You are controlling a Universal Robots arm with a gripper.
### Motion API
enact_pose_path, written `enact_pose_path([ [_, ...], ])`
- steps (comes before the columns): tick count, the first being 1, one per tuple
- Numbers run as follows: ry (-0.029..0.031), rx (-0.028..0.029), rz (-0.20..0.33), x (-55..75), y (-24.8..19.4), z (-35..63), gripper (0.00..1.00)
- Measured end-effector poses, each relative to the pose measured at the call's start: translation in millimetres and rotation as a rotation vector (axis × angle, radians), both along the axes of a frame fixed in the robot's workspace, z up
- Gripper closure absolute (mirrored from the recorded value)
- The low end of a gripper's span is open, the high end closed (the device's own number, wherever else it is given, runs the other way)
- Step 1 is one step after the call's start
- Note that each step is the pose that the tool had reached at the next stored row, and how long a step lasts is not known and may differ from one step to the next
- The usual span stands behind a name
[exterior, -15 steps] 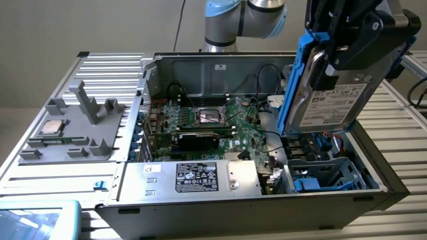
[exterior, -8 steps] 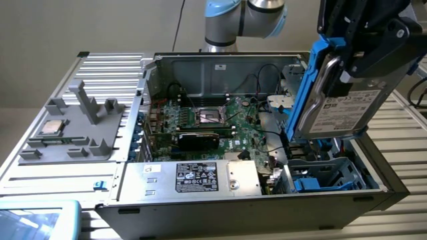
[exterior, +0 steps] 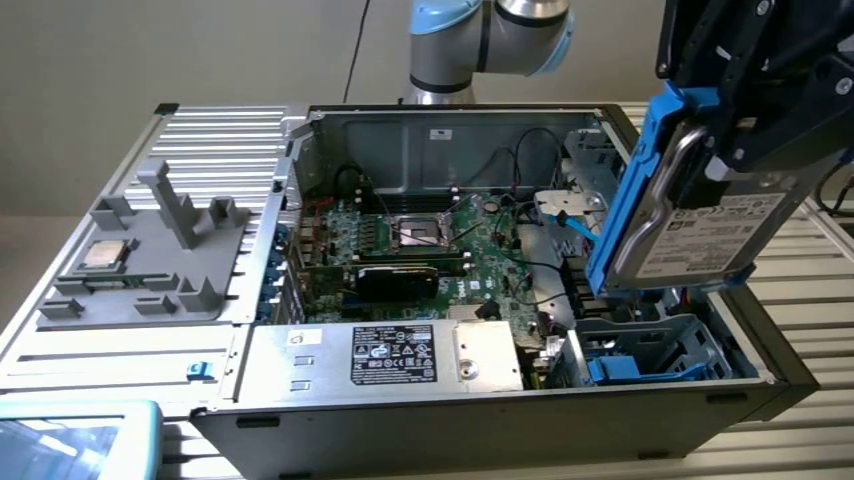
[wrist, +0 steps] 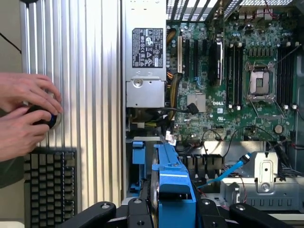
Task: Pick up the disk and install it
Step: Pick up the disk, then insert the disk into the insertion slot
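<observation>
Disk [exterior: 701, 230] picked up, clamped upright between fingers [exterior: 781, 130], hanging above drive bay [exterior: 694, 335] at open case's [exterior: 441, 405] corner; not yet seated, install outstanding.

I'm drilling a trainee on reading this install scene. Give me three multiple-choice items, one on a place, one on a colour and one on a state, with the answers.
1. Where is the disk?
A. Flat on the grey tray
B. In the air, over the drive bay end of the case
C. Seated in the bay

2. What colour is its carrier frame?
A. Blue
B. Red
C. Black

3. How do the jaws stand?
A. Open and empty
B. Shut on a cable
C. Shut on the disk

Answers:
1 B: it hangs on edge over the open case, at the exterior view's right.
2 A: bright blue plastic runs along its edge.
3 C: the black jaws clamp its upper part.
</observation>
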State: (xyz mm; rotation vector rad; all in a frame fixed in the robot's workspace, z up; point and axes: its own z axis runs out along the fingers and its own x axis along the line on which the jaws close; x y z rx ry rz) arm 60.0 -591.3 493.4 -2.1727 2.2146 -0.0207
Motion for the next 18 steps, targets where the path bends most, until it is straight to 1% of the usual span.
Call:
enact_pose_path([
  [2, 0.0000, -0.0005, 0.000, 0.4, -1.9, -1.4, 0.63],
  [11, 0.0000, -0.0027, -0.003, 3.7, -6.9, -10.1, 0.63],
  [18, 0.0000, -0.0036, -0.005, 6.8, -9.7, -16.8, 0.63],
])
